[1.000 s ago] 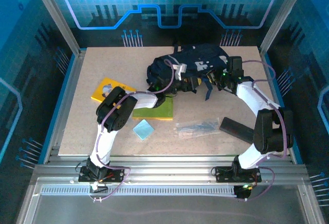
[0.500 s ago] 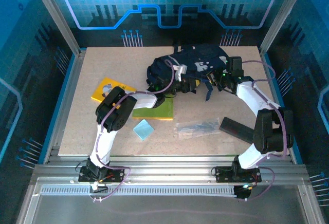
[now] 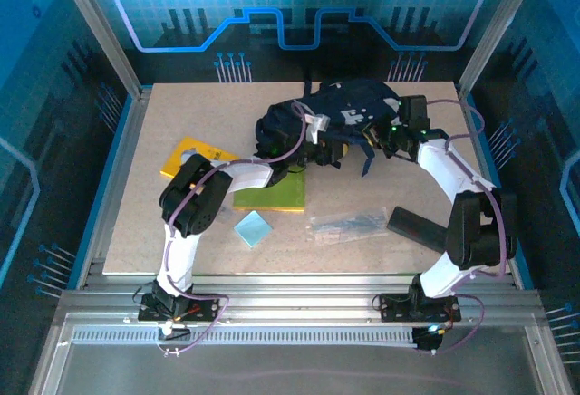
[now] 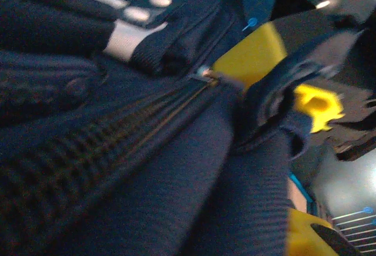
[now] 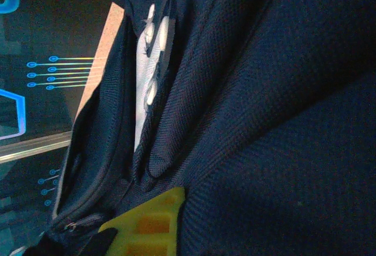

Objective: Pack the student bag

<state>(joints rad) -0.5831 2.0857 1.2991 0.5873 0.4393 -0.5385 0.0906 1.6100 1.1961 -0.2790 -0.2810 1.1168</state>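
The student bag point(image 3: 335, 110), dark navy with light grey patches, lies slumped at the back middle of the table. My left gripper point(image 3: 323, 151) is pressed into its front edge. In the left wrist view the bag's fabric and zip point(image 4: 147, 121) cover the jaws, and one yellow fingertip point(image 4: 305, 232) shows at the lower right, so I cannot see how wide they stand. My right gripper point(image 3: 377, 138) is at the bag's right side, shut on a fold of the bag point(image 5: 264, 121). One yellow fingertip point(image 5: 147, 226) pokes out from under that cloth.
A yellow book point(image 3: 193, 154) and a green notebook point(image 3: 272, 196) lie left of centre. A light blue square point(image 3: 253, 228), a clear pouch of pens point(image 3: 349, 225) and a flat black case point(image 3: 419, 228) lie nearer the front. The table edge point(image 3: 299, 273) runs in front of them.
My left arm's elbow has swung left, but its gripper has barely moved. The bag's left end has shifted slightly up and left. The right arm has stayed put.
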